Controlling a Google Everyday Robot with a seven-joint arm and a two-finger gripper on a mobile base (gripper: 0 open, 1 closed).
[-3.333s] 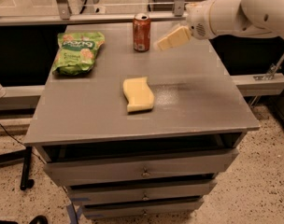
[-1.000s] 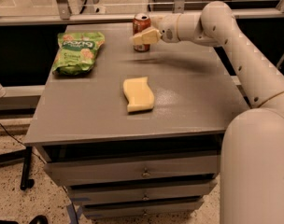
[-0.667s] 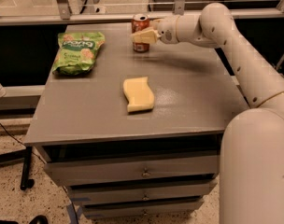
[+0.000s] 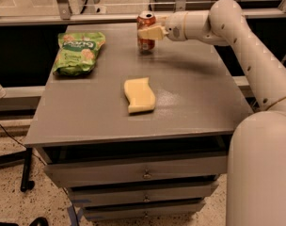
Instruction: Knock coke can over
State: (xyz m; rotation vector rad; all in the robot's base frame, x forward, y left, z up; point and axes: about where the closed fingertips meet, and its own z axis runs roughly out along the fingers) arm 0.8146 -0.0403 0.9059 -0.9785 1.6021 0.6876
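Upright coke can (image 4: 146, 45) standing at far edge of table (image 4: 194, 102). Arm's gripper (image 4: 141, 33) touching its front, jaws pressing closed (holding nothing). Green bag (image 4: 78, 52) lying left, sponge (image 4: 139, 95) sitting mid-table.

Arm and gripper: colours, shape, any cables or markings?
The arm is plain off-white, built of smooth rounded tubular links with bulbous joints. No outside cables or markings show, only a few small dark dots on the lower link. The gripper, at the coke can by the far edge of the table, is a pale yellowish-tan wedge, darker than the arm.
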